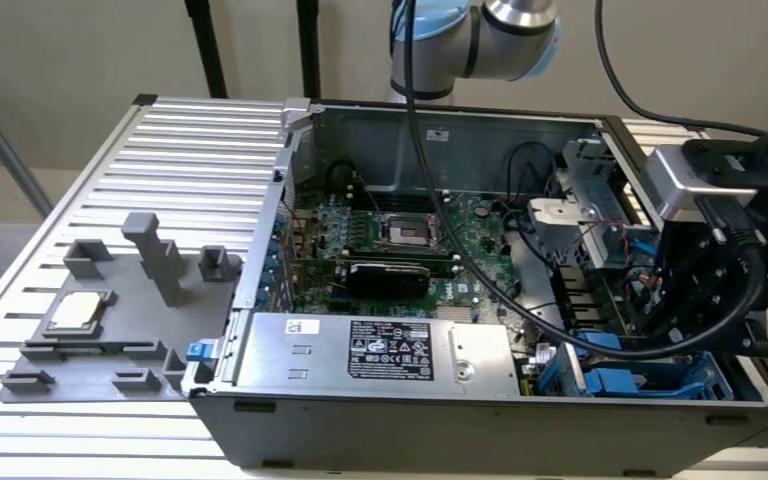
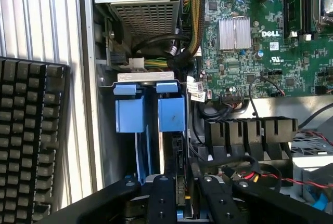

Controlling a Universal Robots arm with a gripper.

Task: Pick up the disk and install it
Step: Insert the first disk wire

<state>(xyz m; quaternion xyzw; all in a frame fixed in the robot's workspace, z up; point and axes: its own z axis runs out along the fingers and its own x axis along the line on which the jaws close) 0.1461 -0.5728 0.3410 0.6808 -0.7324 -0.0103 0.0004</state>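
1. Wrist view: the disk (image 2: 171, 146) stands on edge in the drive bay (image 2: 143, 78) of the computer case (image 1: 491, 430), its long axis running from the blue tabs toward the pincer (image 2: 182, 203).
2. The pincer sits right at the disk's near end, fingers (image 2: 161, 203) straddling it; whether they grip it, I cannot tell.
3. A keyboard (image 2: 31, 141) lies on the desk (image 2: 41, 16) beside the case.

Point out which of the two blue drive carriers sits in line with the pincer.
The blue carrier nearer the motherboard; the pincer straddles its slot.
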